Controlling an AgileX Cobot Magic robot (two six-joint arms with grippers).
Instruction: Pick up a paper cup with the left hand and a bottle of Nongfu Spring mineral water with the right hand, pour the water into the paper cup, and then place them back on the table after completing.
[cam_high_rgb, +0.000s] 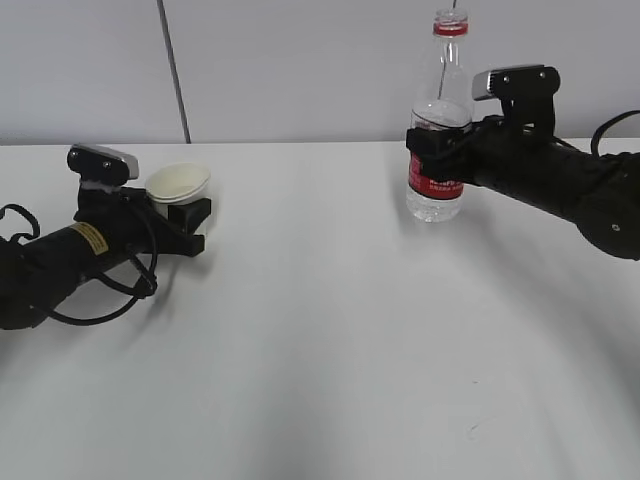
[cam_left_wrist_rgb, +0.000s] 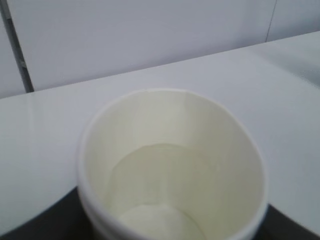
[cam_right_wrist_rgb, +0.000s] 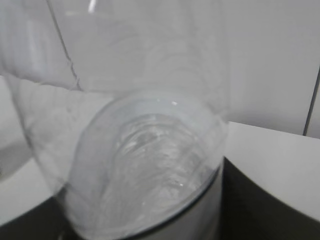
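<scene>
Table (cam_high_rgb: 320, 330): a wide white top against a pale grey panelled wall; I take it as the landmark for everything else.
Left hand (cam_high_rgb: 185, 215): lies low along the table's left side, a yellow label on its black forearm and loose black cables looping beside it.
Left jaws: pinching the paper cup from both sides, the black fingers close against its wall.
Paper cup (cam_high_rgb: 178, 183): white, at the table's left side towards the back edge, held tilted with its mouth facing up and towards the front; whether its base touches the table I cannot tell.
Cup inside (cam_left_wrist_rgb: 170, 175): cream-white and holding clear water in the left wrist view, rim round and uncrushed.
Right hand (cam_high_rgb: 435, 150): reaches in from the table's right side, above the surface, its silver-grey camera block on top.
Right jaws: pinching the bottle around its red-labelled middle.
Bottle (cam_high_rgb: 440, 120): clear plastic, upright with a red ring under the open neck, near the table's back edge on the right, well apart from the cup; its base seems just above the table.
Water (cam_high_rgb: 436, 205): clear, filling the lower part of the bottle.
Right wrist view: the bottle's clear wall (cam_right_wrist_rgb: 145, 165) fills the picture, rippled and blurred.
</scene>
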